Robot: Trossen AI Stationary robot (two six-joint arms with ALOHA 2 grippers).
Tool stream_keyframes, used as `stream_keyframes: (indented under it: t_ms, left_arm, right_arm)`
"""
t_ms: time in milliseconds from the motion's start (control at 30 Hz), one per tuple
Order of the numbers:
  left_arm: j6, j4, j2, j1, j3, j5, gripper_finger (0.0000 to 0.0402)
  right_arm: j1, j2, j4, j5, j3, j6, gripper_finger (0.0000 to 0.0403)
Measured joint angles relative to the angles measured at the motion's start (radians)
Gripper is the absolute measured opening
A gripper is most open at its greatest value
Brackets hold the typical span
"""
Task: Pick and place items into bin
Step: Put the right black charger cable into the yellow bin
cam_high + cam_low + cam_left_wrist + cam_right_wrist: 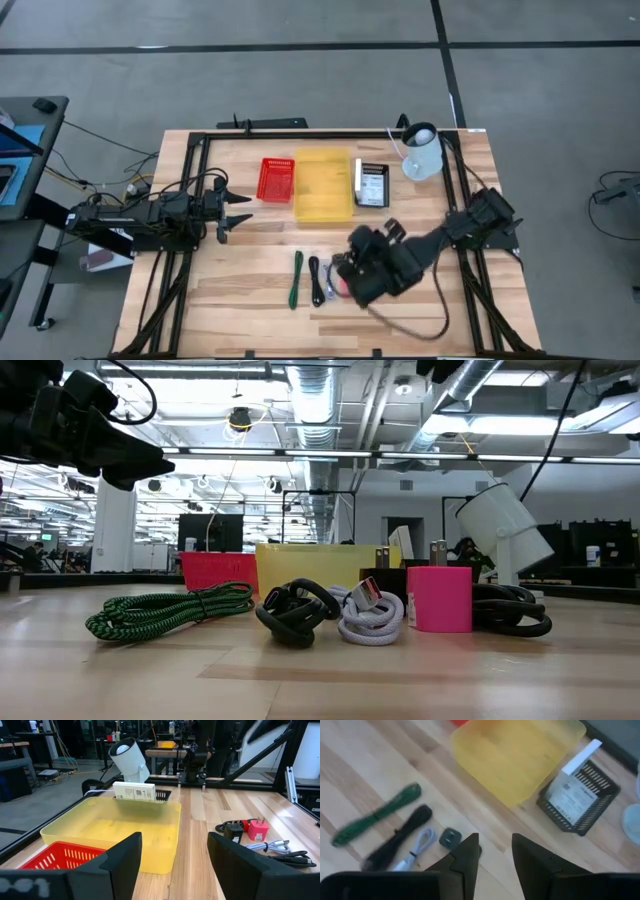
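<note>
While seen from above: green cable bundle (pixel 297 278), black bundle (pixel 316 280) side by side near the front edge, yellow bin (pixel 323 185) farther back. At table level: braided green-black coil, white cable (pixel 368 622), pink plug block (pixel 439 598). Left gripper (pixel 172 855) spread, empty; right gripper (pixel 496 851) parted, empty, above the cables.

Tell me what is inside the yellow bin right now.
Nothing shows inside the yellow bin: the left wrist view looks in and meets only its bare yellow floor. The near corner of that floor is hidden behind the bin's front wall. The bundled cables lie out on the table.
</note>
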Motion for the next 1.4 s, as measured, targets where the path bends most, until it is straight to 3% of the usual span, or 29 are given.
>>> stream_keyframes:
  t_ms: [433, 667, 833, 1033, 1233, 1400]
  left_arm:
    - [0.0, 0.0, 0.015, 0.0, 0.0, 0.004, 0.022]
    - [0.0, -0.001, 0.025, 0.0, 0.0, 0.007, 0.022]
    - [0.0, -0.001, 0.025, 0.0, 0.0, 0.012, 0.022]
    - [0.0, -0.001, 0.024, 0.0, 0.0, 0.017, 0.022]
    - [0.0, -0.001, 0.024, 0.0, 0.0, 0.017, 0.022]
    - [0.0, -0.001, 0.024, 0.0, 0.0, 0.017, 0.022]
  right_arm:
    - [0.135, 0.21, 0.104, 0.202, 0.001, 0.163, 0.0113]
    - [0.139, 0.308, 0.202, 0.28, 0.003, 0.229, 0.0113]
    - [0.103, 0.321, 0.274, 0.245, 0.003, 0.214, 0.0113]
    - [0.065, 0.316, 0.528, 0.188, 0.032, 0.078, 0.0113]
    - [0.019, 0.314, 0.661, 0.022, 0.059, -0.086, 0.0113]
    - [-0.037, 0.314, 0.638, -0.137, 0.065, -0.162, 0.0113]
